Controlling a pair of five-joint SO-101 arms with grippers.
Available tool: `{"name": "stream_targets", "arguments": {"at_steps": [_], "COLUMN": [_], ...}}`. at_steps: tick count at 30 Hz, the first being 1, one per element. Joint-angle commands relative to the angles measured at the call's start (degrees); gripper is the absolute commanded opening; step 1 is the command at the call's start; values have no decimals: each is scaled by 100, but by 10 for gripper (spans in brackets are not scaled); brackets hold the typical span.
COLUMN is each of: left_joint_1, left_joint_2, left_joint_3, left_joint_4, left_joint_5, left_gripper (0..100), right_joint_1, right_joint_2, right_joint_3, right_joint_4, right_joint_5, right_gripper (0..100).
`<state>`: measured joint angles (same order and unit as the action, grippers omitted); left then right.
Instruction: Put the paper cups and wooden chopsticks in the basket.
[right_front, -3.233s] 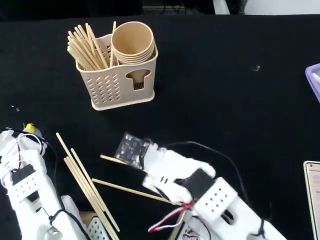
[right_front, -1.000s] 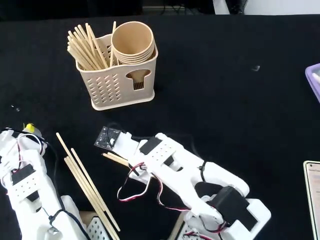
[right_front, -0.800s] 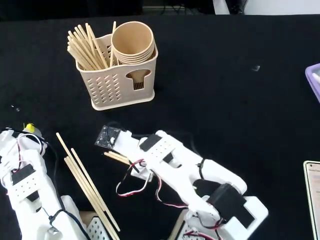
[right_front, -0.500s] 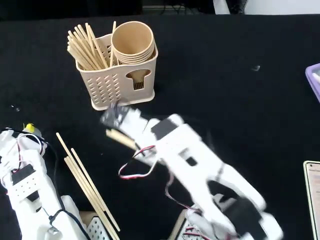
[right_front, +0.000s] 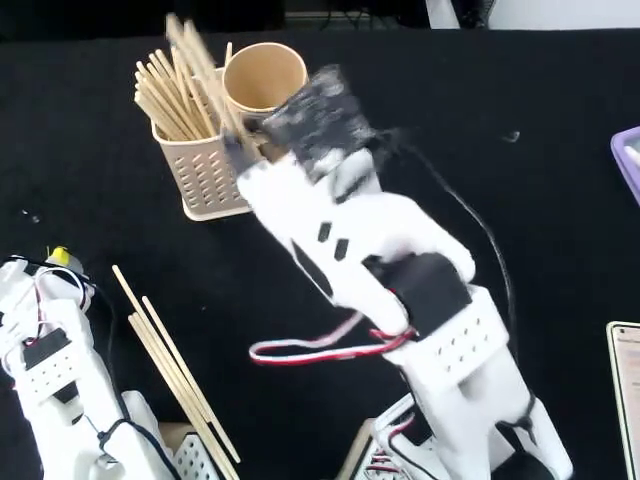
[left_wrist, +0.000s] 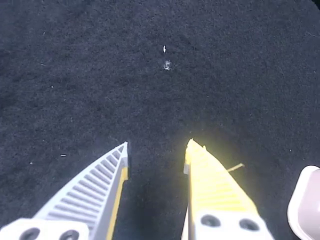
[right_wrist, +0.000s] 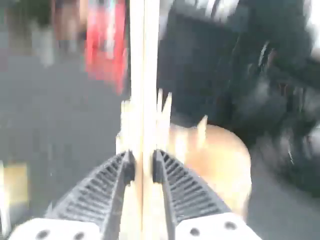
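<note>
Right gripper (right_wrist: 142, 167) clamps two pale wooden chopsticks (right_front: 198, 62), tilted over the beige perforated plastic basket (right_front: 205, 178) at eleven o'clock. Released askew, they could jam against the sticks inside (right_front: 160, 98) or the tan paper cups (right_front: 262, 78). Left gripper (left_wrist: 156, 156) sits empty with fingers apart, and loose chopsticks (right_front: 172, 372) lie at seven o'clock.

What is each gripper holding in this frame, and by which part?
The right gripper holds wooden chopsticks, clamped low on their length, with most of it sticking out past the fingertips. The left gripper is open and holds nothing.
</note>
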<state>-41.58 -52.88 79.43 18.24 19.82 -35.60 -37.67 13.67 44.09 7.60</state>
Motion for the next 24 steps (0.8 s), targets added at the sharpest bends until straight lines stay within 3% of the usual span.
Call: {"name": "stream_targets", "arguments": {"at_steps": [1, 6, 15, 18, 22, 24], "left_joint_1": [48, 48, 57, 57, 57, 57], "left_joint_2": [-53, -88, -105, -105, -105, -105], "left_joint_3": [-171, -119, -119, -119, -119, -119], "left_joint_4": [-97, -105, -105, -114, -123, -123], "left_joint_5": [-70, -70, -70, -70, -70, -70], "left_gripper": [189, 189, 189, 189, 189, 189], "right_joint_1": [123, 132, 281, 290, 281, 255], "right_joint_2": [505, 1508, 3029, 3196, 3046, 2791], "right_joint_3": [295, 418, 435, 356, -136, -532], "right_joint_4": [-3174, -4756, -5433, -4958, -3516, -2725], "right_joint_5": [-897, -941, -932, -932, -976, -976], "right_gripper": [11, 11, 11, 36, 230, 251]}}
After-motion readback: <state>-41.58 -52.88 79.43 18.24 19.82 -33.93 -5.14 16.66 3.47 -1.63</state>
